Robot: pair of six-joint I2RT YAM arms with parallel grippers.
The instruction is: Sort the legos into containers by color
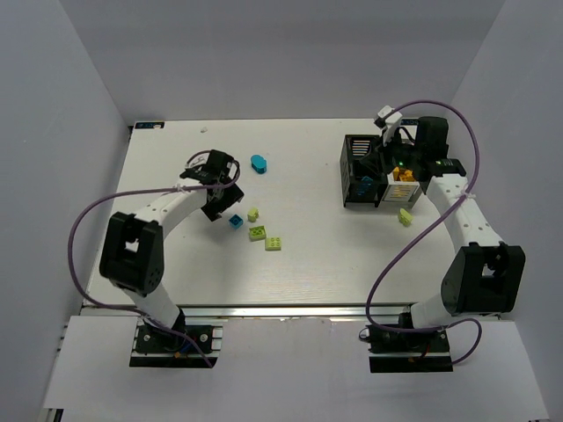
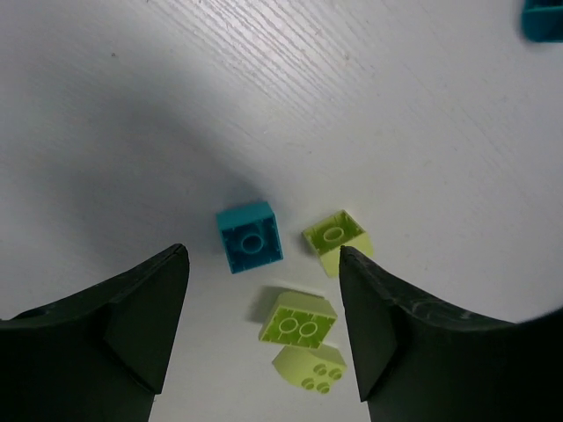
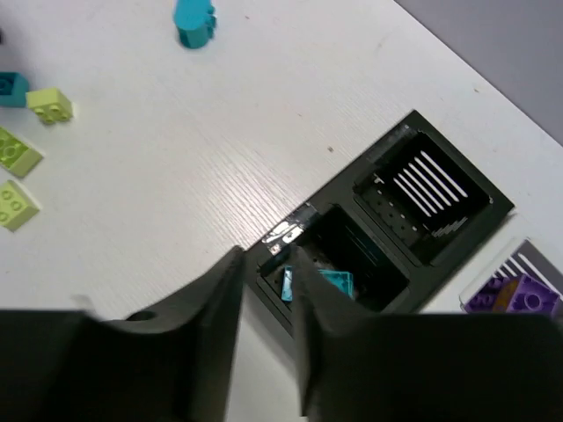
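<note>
My left gripper (image 1: pixel 217 205) (image 2: pixel 264 264) is open and empty, low over the loose legos. A teal brick (image 2: pixel 251 237) (image 1: pixel 236 221) lies just ahead between its fingers. Three lime bricks (image 2: pixel 332 236) (image 2: pixel 299 321) (image 2: pixel 310 367) lie beside it, also seen in the top view (image 1: pixel 257 232). A rounded teal brick (image 1: pixel 259 163) (image 3: pixel 193 22) lies farther back. My right gripper (image 1: pixel 378 171) (image 3: pixel 266 255) hovers over the near corner of the black bin (image 1: pixel 359 149) (image 3: pixel 493 207), jaws a narrow gap apart and holding nothing. Teal bricks (image 3: pixel 336 281) lie in the compartment below it.
The white tray (image 1: pixel 392 197) joins the bin's right side and holds orange bricks (image 1: pixel 403 173) and purple bricks (image 3: pixel 519 294). One lime brick (image 1: pixel 405 215) lies on the table in front of the tray. The bin's far compartment (image 3: pixel 427 189) has a slotted back wall.
</note>
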